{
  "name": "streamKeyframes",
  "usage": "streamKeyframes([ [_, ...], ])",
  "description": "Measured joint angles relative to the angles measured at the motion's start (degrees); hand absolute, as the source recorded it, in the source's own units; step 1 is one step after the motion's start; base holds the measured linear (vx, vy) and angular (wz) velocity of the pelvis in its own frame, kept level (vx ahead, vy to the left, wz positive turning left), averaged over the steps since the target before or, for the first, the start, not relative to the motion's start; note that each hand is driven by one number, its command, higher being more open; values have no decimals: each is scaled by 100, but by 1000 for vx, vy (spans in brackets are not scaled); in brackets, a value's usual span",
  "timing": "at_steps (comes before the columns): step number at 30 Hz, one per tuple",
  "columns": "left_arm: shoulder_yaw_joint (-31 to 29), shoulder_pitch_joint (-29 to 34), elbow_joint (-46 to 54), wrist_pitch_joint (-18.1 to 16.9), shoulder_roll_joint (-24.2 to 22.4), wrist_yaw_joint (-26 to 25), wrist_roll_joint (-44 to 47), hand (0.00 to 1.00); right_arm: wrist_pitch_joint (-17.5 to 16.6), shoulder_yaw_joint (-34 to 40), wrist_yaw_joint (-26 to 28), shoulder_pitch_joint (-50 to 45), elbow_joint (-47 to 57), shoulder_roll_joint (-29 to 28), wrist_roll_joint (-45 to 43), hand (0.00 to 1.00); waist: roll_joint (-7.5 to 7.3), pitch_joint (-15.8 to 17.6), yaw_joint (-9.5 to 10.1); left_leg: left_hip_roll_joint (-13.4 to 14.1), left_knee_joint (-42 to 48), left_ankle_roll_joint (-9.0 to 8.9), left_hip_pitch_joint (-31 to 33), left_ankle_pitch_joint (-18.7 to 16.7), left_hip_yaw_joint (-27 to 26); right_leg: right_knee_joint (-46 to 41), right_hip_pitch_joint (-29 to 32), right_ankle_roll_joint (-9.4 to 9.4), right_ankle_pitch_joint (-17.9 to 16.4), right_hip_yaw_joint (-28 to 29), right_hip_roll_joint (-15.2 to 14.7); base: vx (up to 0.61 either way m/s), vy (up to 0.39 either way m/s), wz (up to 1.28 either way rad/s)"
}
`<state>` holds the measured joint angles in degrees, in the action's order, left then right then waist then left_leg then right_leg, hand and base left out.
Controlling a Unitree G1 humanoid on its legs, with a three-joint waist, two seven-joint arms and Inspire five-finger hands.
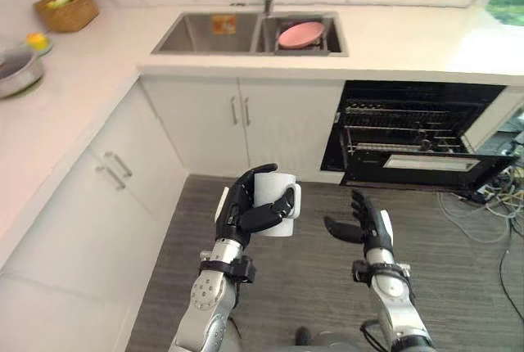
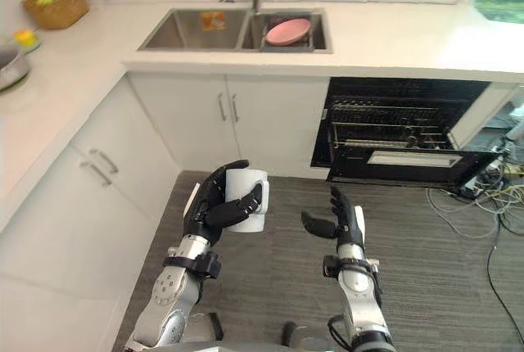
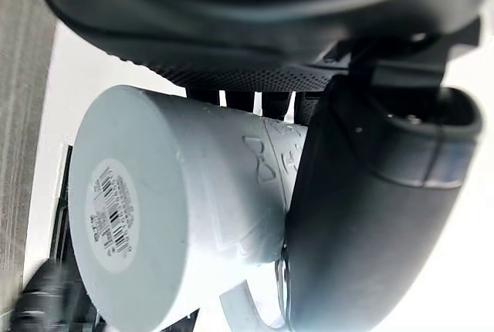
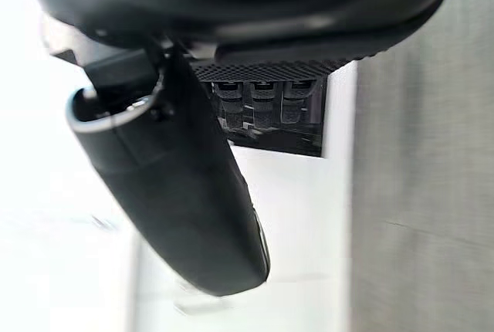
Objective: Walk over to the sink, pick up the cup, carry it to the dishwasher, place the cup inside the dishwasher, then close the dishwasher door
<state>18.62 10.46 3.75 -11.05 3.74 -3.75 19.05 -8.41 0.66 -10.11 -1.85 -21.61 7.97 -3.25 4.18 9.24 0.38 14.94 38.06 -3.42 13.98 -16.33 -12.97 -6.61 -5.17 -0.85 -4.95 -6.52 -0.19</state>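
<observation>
Cup (image 1: 274, 187) sits upright in the left hand (image 1: 244, 205), fingers wrapped round it — the carry step. Right hand (image 1: 372, 225) hangs empty, fingers relaxed. Next move: approach the open dishwasher (image 1: 409, 123) — ahead, to the right — and set the cup inside.

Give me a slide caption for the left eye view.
Left hand holds a white cup, open dishwasher ahead; right hand open and empty.

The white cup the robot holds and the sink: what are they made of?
The white cup in the left hand looks like glazed ceramic: smooth, opaque, with a raised pattern. The grey double sink looks like brushed stainless steel: dull silver with a soft sheen.
</observation>
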Motion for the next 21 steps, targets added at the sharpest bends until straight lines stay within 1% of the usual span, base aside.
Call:
streamKeyframes([
  [1, -39, 49, 66, -18, -35, 1, -4, 30, -52, -27, -3, -27, 42, -19, 2, 90, 61, -9, -9, -142, -1006, -197, -37, 388, 319, -1, -45, 152, -96, 178, 22, 158, 342, -103],
  [2, -54, 95, 99, -47, -56, 1, -8, 30, -67, -83, -10, -57, 60, -25, 1, 90, 69, -26, 17, -222, -1140, -312, -112, 568, 341, 76, -73, 161, -104, 297, 3, 250, 409, -97],
  [3, -115, 150, 119, -77, -41, -5, -18, 30, -67, -193, -20, -101, 81, -107, 0, 90, -23, -60, 16, -390, -1307, -318, -153, 609, 342, 181, -119, 194, -93, 409, -94, 330, 291, -80],
  [4, -173, 149, 169, -78, 34, -21, -25, 30, -65, -239, -23, -150, 160, -228, 0, 90, -293, -67, 0, -576, -1314, -286, -86, 619, 183, 171, -65, 292, -189, 426, -298, 373, 297, -67],
  [5, -174, 152, 166, -45, 23, -29, -55, 30, -65, -244, -21, -157, 212, -232, 0, 90, -284, -28, -17, -585, -1184, -165, 6, 650, 149, 178, 2, 460, -175, 448, -374, 242, 170, -44],
  [6, -176, 184, 166, -30, 34, -29, -88, 30, -64, -264, -26, -169, 214, -240, 1, 90, -297, -19, -10, -618, -1121, -86, 17, 648, 110, 106, 42, 506, -221, 489, -420, 200, 242, -44],
  [7, -116, 266, 167, 9, 99, -33, -105, 30, -60, -327, -33, -211, 214, -293, 2, 90, -373, 0, 3, -707, -1075, 102, -124, 547, -135, -479, 218, 528, -514, 528, -599, 201, 246, -48],
  [8, -104, 289, 167, 26, 118, -36, -106, 30, -59, -334, -34, -192, 213, -299, 3, 90, -387, 10, 22, -745, -1079, 183, -239, 497, -284, -1218, 529, 573, -549, 342, -759, 242, 298, -60],
  [9, -103, 334, 171, 28, 152, -43, -106, 30, -58, -357, -16, -166, 214, -337, 5, 90, -412, 26, 34, -814, -1127, 265, -420, 419, -436, -2102, 912, 572, -595, 177, -949, 227, 206, -55],
  [10, -61, 379, 185, 35, 272, -77, -108, 30, -58, -410, 18, -158, 228, -438, 12, 90, -442, 44, -13, -1003, -1303, 473, -839, 361, -606, -3426, 1384, 491, -405, -295, -1442, 200, 151, -40],
  [11, -36, 383, 210, 37, 313, -84, -110, 30, -58, -429, 21, -158, 228, -476, 13, 90, -444, 45, -47, -1040, -1358, 552, -997, 321, -646, -3746, 1458, 435, -340, -455, -1594, 301, 135, -35],
  [12, -18, 398, 310, 34, 362, -111, -111, 30, -58, -512, 53, -137, 235, -520, 16, 90, -440, 39, -27, -1054, -1478, 690, -1262, 248, -742, -4072, 1582, 326, -500, -729, -1719, 328, 86, -28],
  [13, -26, 400, 373, 23, 374, -131, -111, 30, -59, -577, 80, -109, 249, -531, 17, 90, -451, 33, -15, -1054, -1566, 719, -1365, 230, -804, -4123, 1672, 254, -608, -866, -1753, 395, 71, -44],
  [14, -35, 391, 532, -4, 379, -143, -111, 30, -61, -699, 147, -17, 348, -546, 24, 90, -453, 27, -30, -1054, -1855, 714, -1558, 233, -898, -3993, 1925, 154, -843, -1377, -1764, 325, 41, -34],
  [16, -26, 389, 610, -56, 374, -136, -111, 30, -63, -774, 186, 58, 472, -549, 21, 90, -448, 28, -47, -1047, -2126, 702, -1753, 242, -1014, -3566, 2157, 89, -926, -1803, -1672, 392, 0, -35],
  [17, -83, 362, 599, -54, 363, -128, -112, 30, -65, -777, 252, 166, 547, -545, 15, 90, -434, 35, -132, -998, -2395, 701, -2014, 242, -1094, -2576, 2342, 15, -833, -2077, -1337, 462, -43, -28],
  [18, -121, 344, 573, -54, 354, -125, -112, 30, -65, -774, 255, 183, 574, -540, 11, 90, -432, 37, -152, -974, -2486, 694, -2114, 238, -1113, -2138, 2373, -1, -699, -2120, -1188, 417, -63, -18],
  [19, -140, 329, 550, -54, 348, -125, -112, 30, -65, -772, 252, 178, 630, -528, 8, 90, -436, 35, -155, -962, -2577, 649, -2227, 212, -1131, -1658, 2381, -28, -473, -2175, -1035, 389, -74, -15],
  [20, -223, 338, 545, -60, 369, -124, -115, 30, -74, -793, 250, 96, 850, -494, 9, 90, -553, -17, -161, -1027, -2619, 209, -2515, -28, -1147, -581, 2274, -328, 665, -2209, -753, 522, -100, -8],
  [21, -242, 319, 439, -85, 353, -115, -126, 30, -105, -800, 248, 51, 930, -438, 8, 90, -516, -20, -211, -999, -2569, -4, -2648, -155, -1119, -580, 2196, -629, 1072, -2101, -728, 515, -71, -28],
])
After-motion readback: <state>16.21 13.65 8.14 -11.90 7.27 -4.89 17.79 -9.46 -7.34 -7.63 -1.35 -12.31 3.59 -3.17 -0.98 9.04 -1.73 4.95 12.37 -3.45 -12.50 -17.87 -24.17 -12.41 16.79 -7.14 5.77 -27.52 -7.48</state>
